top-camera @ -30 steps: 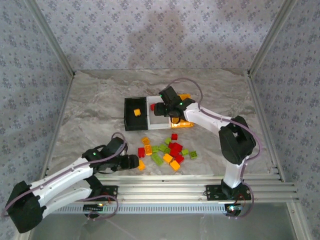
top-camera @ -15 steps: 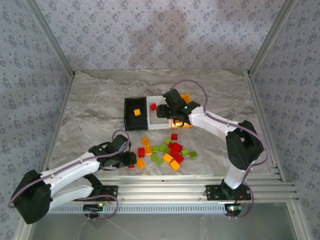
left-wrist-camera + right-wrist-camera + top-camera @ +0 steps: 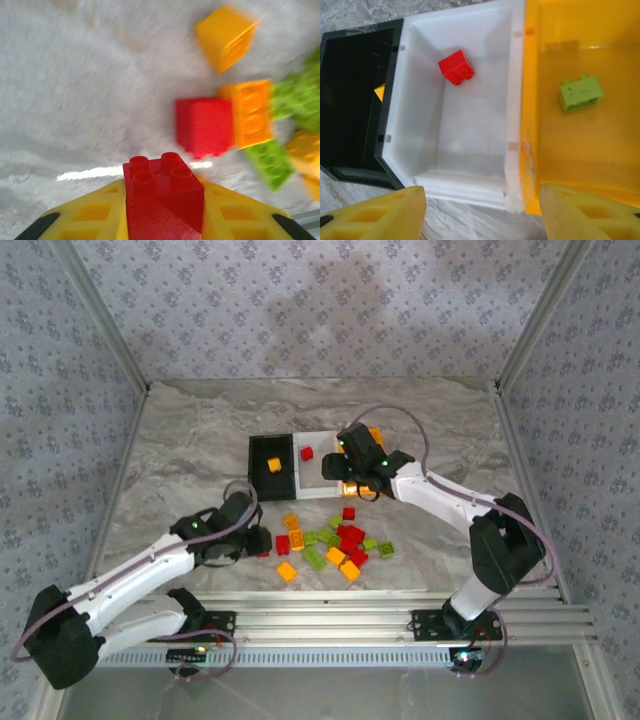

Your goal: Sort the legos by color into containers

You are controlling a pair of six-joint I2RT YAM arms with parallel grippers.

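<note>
**Left arm has a red brick in grip; white bin is the likely drop**

Left end effector [image 3: 164, 220]: jaws closed on a red brick [image 3: 161, 181], one yellow finger [image 3: 95, 217] on each side. In the top view it sits at the left edge of the lego pile [image 3: 335, 545], low over the surface [image 3: 190, 440].

Right end effector [image 3: 485, 215]: jaws about half open, nothing between them. It hovers over the near rims of the white bin [image 3: 465, 179] and the orange bin [image 3: 585, 155].

Bins stand in a row, touching: black bin [image 3: 345, 65], white, orange. Contents:
- black: one yellow brick [image 3: 380, 91]
- white: one red brick [image 3: 456, 67]
- orange: one green brick [image 3: 580, 92]

Judgement: red goes with red, so the white bin is the target.

How to do the step well:
- Lift straight up before travelling; a red brick [image 3: 204, 125] and an orange one [image 3: 252, 112] lie just ahead of the fingers and would get dragged.
- The right arm is over the bins. Wait for it to clear, or approach from the black-bin side.
- Release low over the middle of the white bin so the brick does not bounce out.

Held brick, orientation: four studs in a square, so the stud face has no marked long axis. The studs point toward the upper side of the left wrist view, and the body runs back between the fingers. Its tilt against the surface I cannot tell.
</note>
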